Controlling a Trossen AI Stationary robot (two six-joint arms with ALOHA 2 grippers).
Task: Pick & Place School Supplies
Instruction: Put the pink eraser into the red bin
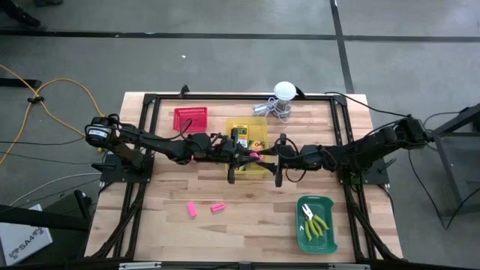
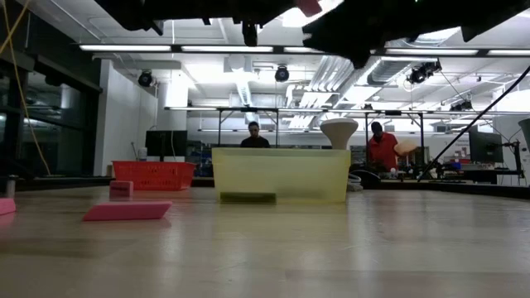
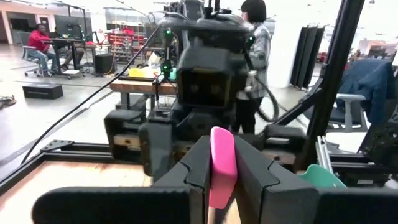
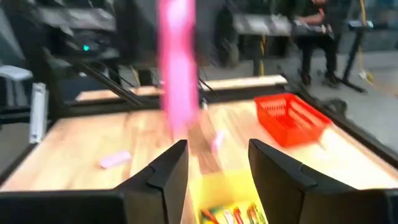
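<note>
Pink eraser (image 3: 222, 163) — pinched in left gripper (image 3: 222, 180) — before the right gripper's (image 4: 217, 168) spread fingers.

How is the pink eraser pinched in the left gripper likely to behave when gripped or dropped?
The pink eraser stands straight between the left gripper's fingers, so it is probably stiff. Its small size suggests it is light. Its flat faces suggest it would lie still rather than roll.

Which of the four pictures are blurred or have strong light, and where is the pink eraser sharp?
Left wrist view: the pink eraser, clamped in the left gripper, is sharp; the room behind is softer. Right wrist view: the eraser is a blurred streak past the open right gripper; the red bin is soft too. Low view: bright ceiling lights, arms dark overhead. High view: even light.
</note>
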